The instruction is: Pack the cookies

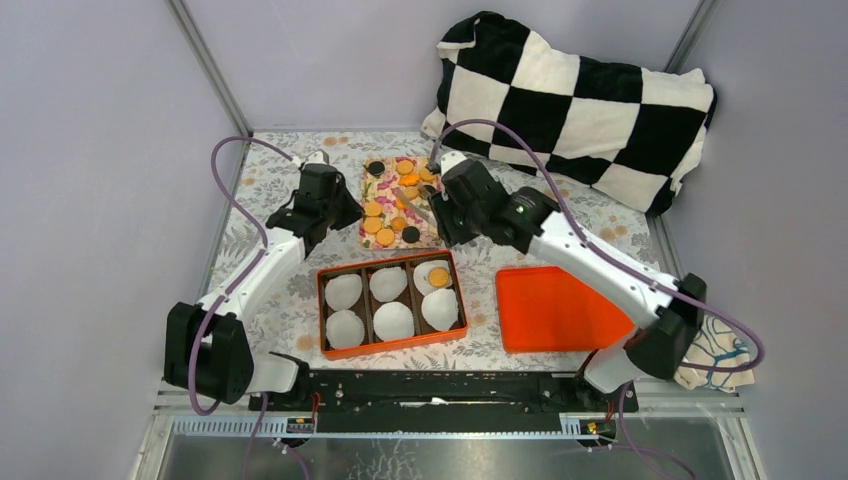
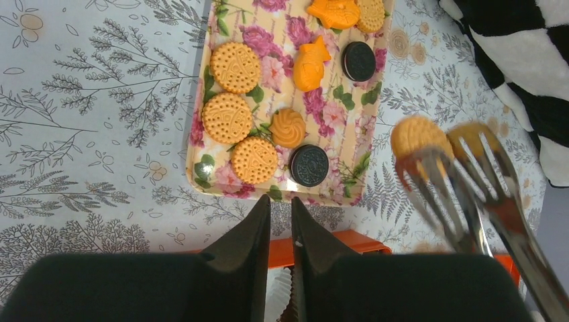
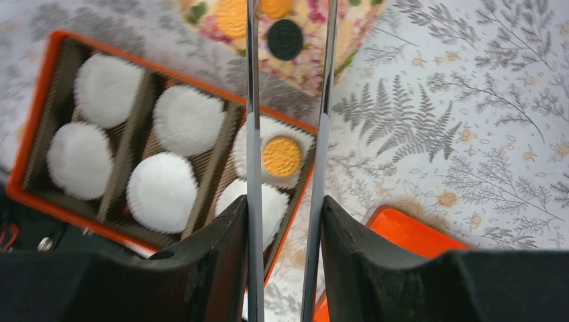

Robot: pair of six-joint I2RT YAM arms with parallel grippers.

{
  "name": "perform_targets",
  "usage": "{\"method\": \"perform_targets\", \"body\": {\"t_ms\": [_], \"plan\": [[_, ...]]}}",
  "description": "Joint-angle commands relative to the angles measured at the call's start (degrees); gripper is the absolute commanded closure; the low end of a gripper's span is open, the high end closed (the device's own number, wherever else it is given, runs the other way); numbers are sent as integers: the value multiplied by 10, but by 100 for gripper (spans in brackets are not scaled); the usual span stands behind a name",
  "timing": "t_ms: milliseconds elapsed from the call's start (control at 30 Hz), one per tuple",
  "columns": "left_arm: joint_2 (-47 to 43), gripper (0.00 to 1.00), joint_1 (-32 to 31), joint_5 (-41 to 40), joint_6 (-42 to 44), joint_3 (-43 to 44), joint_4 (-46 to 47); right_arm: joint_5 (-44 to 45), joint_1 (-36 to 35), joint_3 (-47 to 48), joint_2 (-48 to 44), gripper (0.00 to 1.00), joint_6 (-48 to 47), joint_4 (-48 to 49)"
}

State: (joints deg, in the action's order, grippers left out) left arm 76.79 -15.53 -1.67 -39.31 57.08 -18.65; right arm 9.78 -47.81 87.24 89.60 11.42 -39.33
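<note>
Several cookies, orange [image 2: 235, 67] and black [image 2: 308, 164], lie on a floral tray [image 1: 432, 238] at the table's middle. One orange cookie [image 3: 282, 155] sits in a white paper cup in the orange box [image 1: 325, 312]; it also shows in the top view [image 1: 438, 277]. My right gripper [image 3: 283, 204] is shut on metal tongs [image 3: 253, 134], right of the tray [image 1: 438, 215]. The left wrist view shows the blurred tongs [image 2: 470, 188] with an orange cookie [image 2: 416, 137] at their tips, beside the tray's right edge. My left gripper [image 2: 280, 201] is shut and empty, left of the tray [image 1: 345, 212].
The box holds several white paper cups [image 1: 393, 320] in its compartments. An orange lid [image 1: 555, 310] lies right of the box. A black-and-white checkered pillow [image 1: 570, 95] fills the back right. A patterned cloth [image 1: 715, 350] lies by the right arm's base.
</note>
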Motion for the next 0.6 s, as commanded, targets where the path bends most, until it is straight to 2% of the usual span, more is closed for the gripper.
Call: {"method": "perform_targets", "body": {"t_ms": [0,133,267,567], "plan": [[-2,79,10,1,-5,6,15,-37,-67,11,-46,100,-16,-44],[2,79,14,-9,-3,23,-1,-92,-118,-7,-44,100,-3,-74],[-3,79,15,-10,-4,25,-6,-97,-160,-43,-44,100,19,-66],[-9,79,15,-6,0,23,-7,-55,-168,-55,-20,100,16,-48]]}}
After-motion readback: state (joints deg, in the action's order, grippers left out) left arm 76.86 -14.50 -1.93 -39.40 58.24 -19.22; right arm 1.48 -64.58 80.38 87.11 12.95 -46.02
